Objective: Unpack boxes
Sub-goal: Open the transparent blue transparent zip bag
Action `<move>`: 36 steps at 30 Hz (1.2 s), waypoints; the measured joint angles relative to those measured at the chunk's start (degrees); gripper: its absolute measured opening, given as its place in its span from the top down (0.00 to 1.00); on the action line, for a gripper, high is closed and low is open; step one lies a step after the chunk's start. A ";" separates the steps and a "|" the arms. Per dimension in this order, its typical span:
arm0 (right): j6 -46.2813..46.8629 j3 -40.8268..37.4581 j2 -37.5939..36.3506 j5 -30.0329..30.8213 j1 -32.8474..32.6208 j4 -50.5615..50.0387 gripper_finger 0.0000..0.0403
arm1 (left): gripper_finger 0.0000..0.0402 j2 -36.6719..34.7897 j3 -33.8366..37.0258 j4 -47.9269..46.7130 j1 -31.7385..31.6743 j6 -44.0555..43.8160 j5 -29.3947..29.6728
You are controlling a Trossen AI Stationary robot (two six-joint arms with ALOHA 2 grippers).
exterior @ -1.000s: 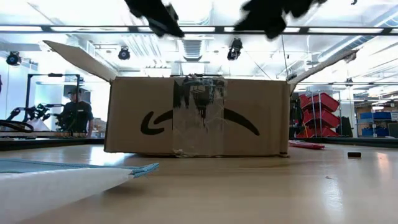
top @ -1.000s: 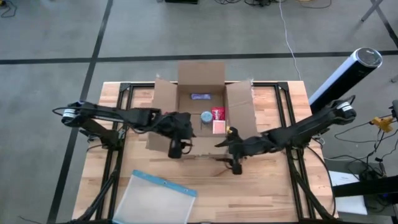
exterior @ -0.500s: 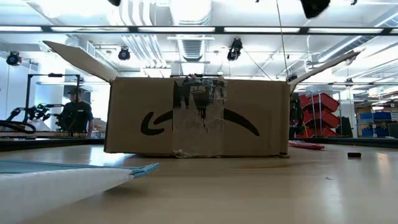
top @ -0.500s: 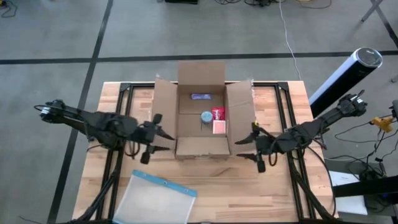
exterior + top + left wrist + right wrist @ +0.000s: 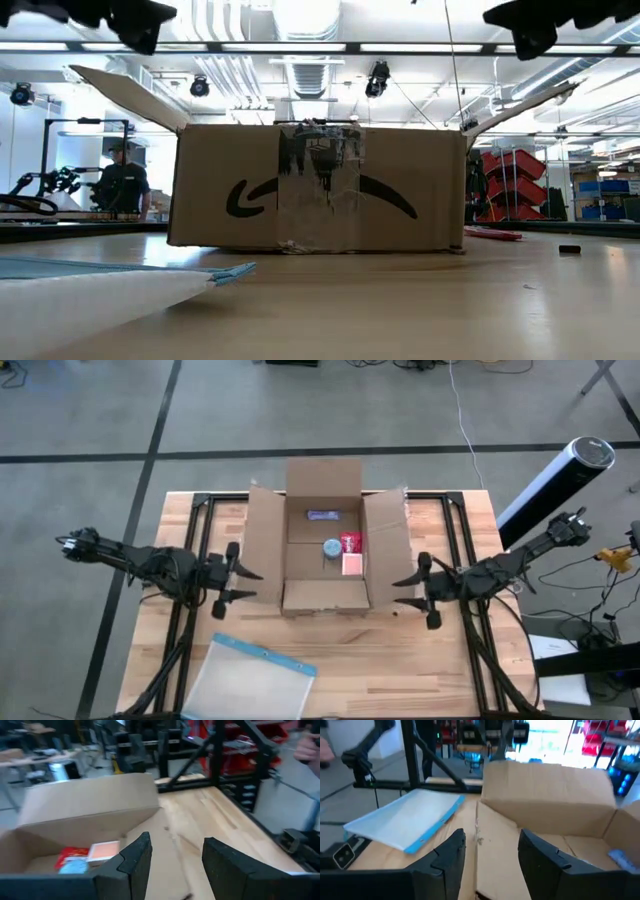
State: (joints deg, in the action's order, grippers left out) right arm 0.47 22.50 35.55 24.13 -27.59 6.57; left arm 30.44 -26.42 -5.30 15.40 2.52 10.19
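High view, open box, grippers flanking

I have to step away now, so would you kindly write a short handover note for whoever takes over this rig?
Left gripper: open, empty, beside the box's left flap.
Right gripper: open, empty, beside the right flap.
Box: mid-table, all flaps open. Inside lie a red packet, a pink card, a round blue item and a small bluish item.
Clear pouch: at the table's near edge, left of centre.
Done: box opened.
Left: lift out all four items.
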 joint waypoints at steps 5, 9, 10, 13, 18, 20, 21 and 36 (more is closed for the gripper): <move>-3.24 -3.68 -7.86 0.00 0.21 0.24 0.67 | 0.61 -3.42 3.88 2.56 -0.21 2.86 2.64; -5.06 -6.21 -14.27 -0.03 0.23 0.05 0.70 | 0.61 -5.43 4.53 3.45 -1.10 5.16 2.77; -5.68 -6.80 -15.87 -0.03 0.24 0.10 0.71 | 0.61 -5.83 4.53 3.68 -1.54 5.65 2.76; -7.23 -8.08 -20.09 -0.05 0.86 -0.27 0.72 | 0.61 -6.76 4.53 3.87 -3.76 6.65 2.76; -7.56 -9.20 -24.25 -1.17 2.99 -0.42 0.73 | 0.61 -6.52 4.58 4.34 -10.14 5.69 -4.86; -7.48 -9.77 -24.79 -3.18 3.93 -0.34 0.73 | 0.61 -5.78 4.96 5.50 -13.12 4.54 -8.33; -7.25 -10.04 -24.81 -4.05 4.38 -0.38 0.72 | 0.61 -5.34 5.29 6.02 -14.54 4.16 -9.66; -1.49 -11.64 -24.61 -5.08 8.88 -6.05 0.72 | 0.61 -4.35 7.94 7.72 -25.42 -0.09 -21.31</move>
State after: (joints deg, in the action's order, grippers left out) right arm -1.03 10.86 10.94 19.05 -18.71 0.52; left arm 26.09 -18.48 2.42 -10.02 2.43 -11.11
